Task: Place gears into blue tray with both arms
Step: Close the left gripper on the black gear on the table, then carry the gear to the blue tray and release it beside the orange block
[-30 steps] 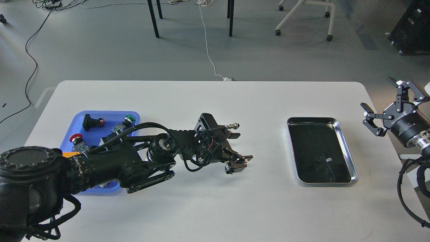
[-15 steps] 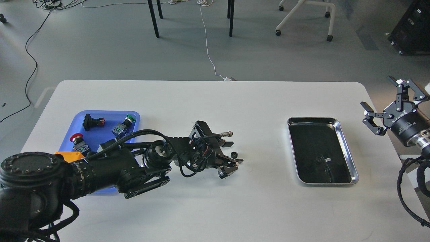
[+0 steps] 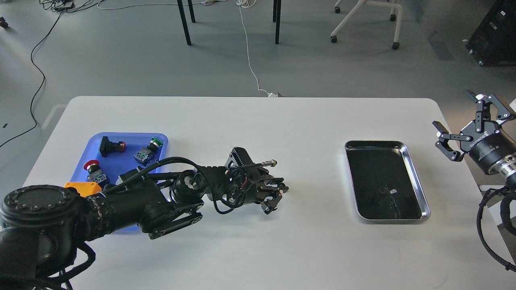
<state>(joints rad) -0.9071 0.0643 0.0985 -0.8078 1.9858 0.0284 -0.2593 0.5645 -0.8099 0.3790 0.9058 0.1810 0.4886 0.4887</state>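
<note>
The blue tray (image 3: 121,163) lies at the table's left, partly covered by my left arm. My left gripper (image 3: 279,192) is low over the white table, right of the tray, its fingers drawn together where a small black gear lay; the gear itself is hidden between them. A small dark gear-like piece (image 3: 380,192) sits in the steel tray (image 3: 407,151). My right gripper (image 3: 451,109) hangs open past the table's right edge, holding nothing.
In the blue tray lie a black switch (image 3: 109,146), a green one (image 3: 151,147) and a red one (image 3: 92,169). An orange part (image 3: 82,187) sits at the tray's near edge. Chair and table legs stand on the floor beyond.
My left gripper pulled back leftward and lowered, then drew its fingers in on the gear that lay beside them half a second ago. The right arm barely moved.
</note>
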